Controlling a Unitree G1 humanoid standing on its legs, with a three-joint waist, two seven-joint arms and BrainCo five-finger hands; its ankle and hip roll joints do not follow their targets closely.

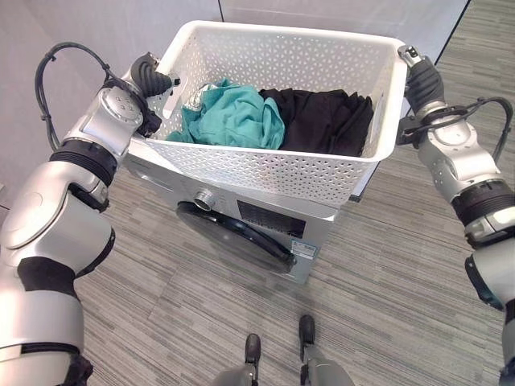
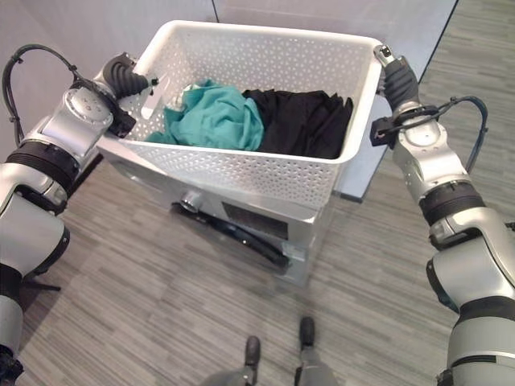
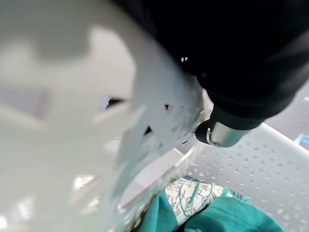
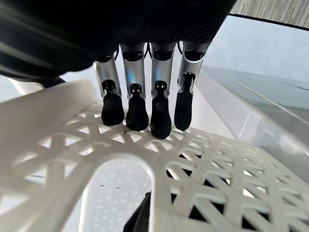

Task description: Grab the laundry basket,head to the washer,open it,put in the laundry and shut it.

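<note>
The white laundry basket (image 1: 265, 165) is up off the floor, resting between both arms on top of the washer (image 1: 310, 229). The right robot hand (image 4: 145, 104) presses straight fingers against its 3 o'clock wall; the left robot hand (image 1: 153, 76) is at 9 o'clock, its grip I cannot tell. Teal cloth (image 1: 233, 117) and black cloth (image 1: 326, 121) lie inside. The washer door (image 1: 233, 233) looks unopened, so opening, loading and shutting remain.

Laundry basket (image 1: 265, 169): white plastic, perforated lattice walls, smooth slightly glossy rim. Teal garment (image 1: 233, 117): soft matt cloth, crumpled. Black garment (image 1: 322, 121): matt cloth, folds. Washer (image 1: 314, 233): smooth silver-grey casing, glossy dark door. Floor (image 1: 386, 289): matt grey striped carpet-like texture. Right hand (image 4: 145, 104): silver metal-look fingers, dark matt tips against lattice.
</note>
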